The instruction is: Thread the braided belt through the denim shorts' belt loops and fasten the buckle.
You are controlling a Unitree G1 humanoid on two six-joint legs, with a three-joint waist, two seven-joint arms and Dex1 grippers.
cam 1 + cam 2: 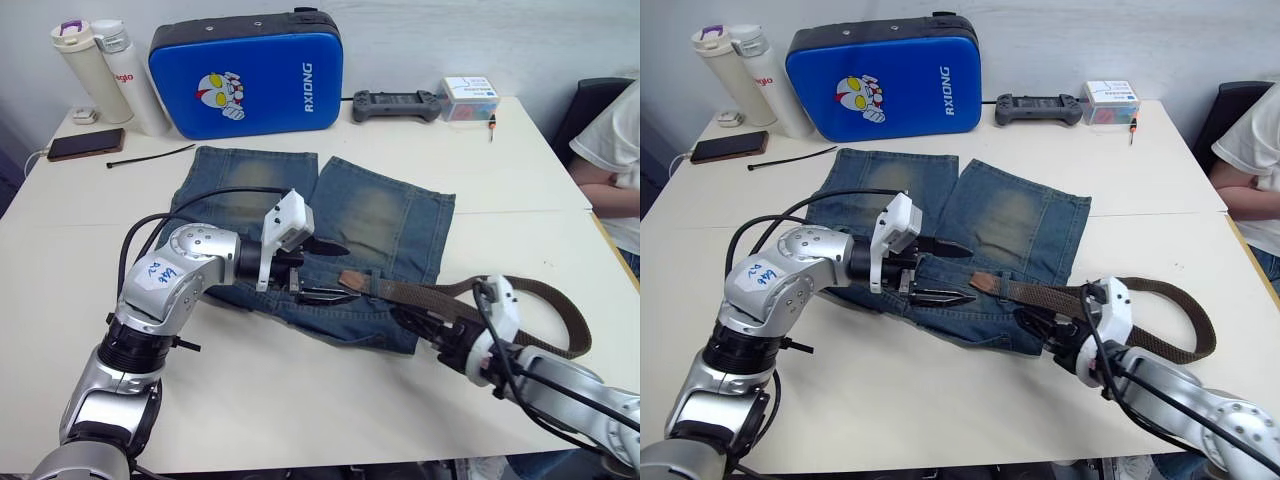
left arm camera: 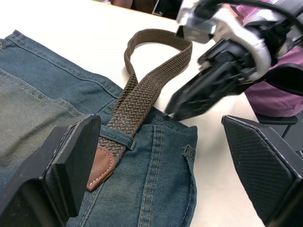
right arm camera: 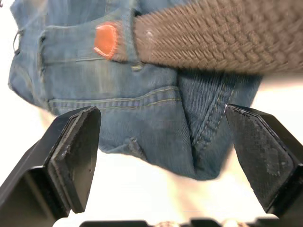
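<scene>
Right now the braided belt's tan tip, poking through one belt loop on the denim shorts, lies just beyond the left gripper's spread fingers, strap running toward the right gripper, likewise spread.

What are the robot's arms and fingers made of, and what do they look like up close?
Both arms are rounded, shiny silver metal shells with black joints and loose black cables looping alongside. The left arm carries a white label with blue handwriting and a white boxy camera housing near its wrist. The left gripper and right gripper each end in two black, pointed fingers; the fingers have flat, finely textured inner pads.
</scene>
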